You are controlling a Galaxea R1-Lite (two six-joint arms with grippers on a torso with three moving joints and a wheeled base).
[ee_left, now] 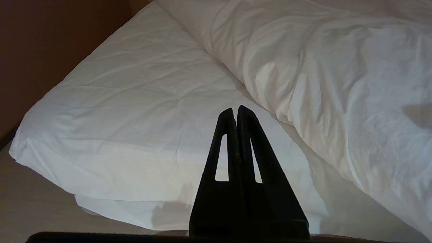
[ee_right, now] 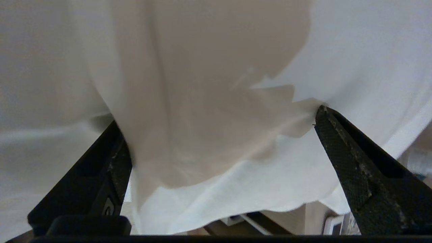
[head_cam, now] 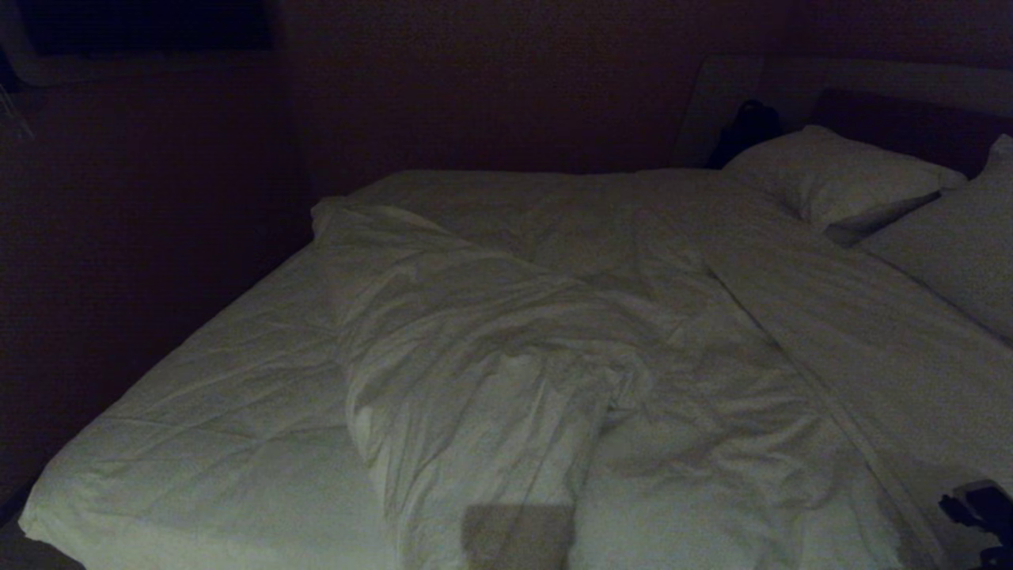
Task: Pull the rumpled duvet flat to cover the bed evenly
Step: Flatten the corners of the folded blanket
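The duvet lies rumpled on the bed, bunched into a thick ridge down the middle, with bare quilted mattress on its left. My right gripper is at the bed's near right edge. In the right wrist view it stands open, and a hanging fold of the duvet fills the space between the fingers, with one fingertip against the cloth. My left gripper is shut and empty. It hovers over the mattress near its corner, beside the duvet's ridge.
Two white pillows lie at the far right against the dark headboard. A dark object sits beside them. A dark wall runs along the bed's left side. Floor and furniture parts show below the hanging cloth edge.
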